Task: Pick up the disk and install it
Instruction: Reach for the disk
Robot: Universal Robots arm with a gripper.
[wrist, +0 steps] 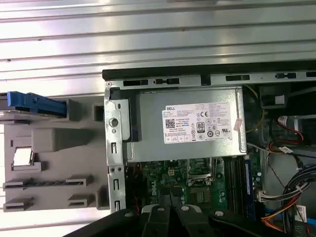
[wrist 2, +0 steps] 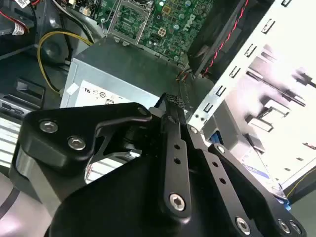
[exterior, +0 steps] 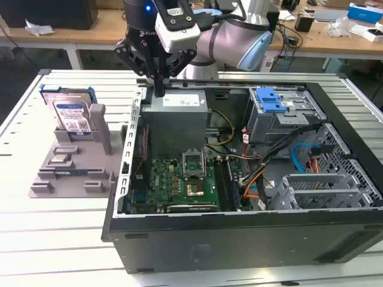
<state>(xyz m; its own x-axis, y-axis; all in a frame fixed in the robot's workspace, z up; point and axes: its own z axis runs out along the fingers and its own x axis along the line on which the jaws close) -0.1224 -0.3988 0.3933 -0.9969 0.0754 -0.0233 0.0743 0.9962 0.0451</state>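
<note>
The disk (exterior: 70,113) stands on edge in a grey holder (exterior: 72,173) on the table, at the exterior view's left, outside the computer case. Its silver body carries a white-and-blue label and sits in a blue carrier. In the first wrist view the disk (wrist: 35,103) appears edge-on as a blue strip. My gripper (exterior: 160,89) hangs over the case's back left corner, above the grey power-supply box (exterior: 176,116). It is well to the right of the disk. Its fingers (wrist 2: 170,106) are shut together with nothing between them.
The open case (exterior: 239,233) holds a green motherboard (exterior: 179,179), loose cables, and a drive cage with a blue latch piece (exterior: 272,100) at the back right. The case's metal wall (wrist: 114,148) stands between the gripper and the holder. Benches with clutter run behind the table.
</note>
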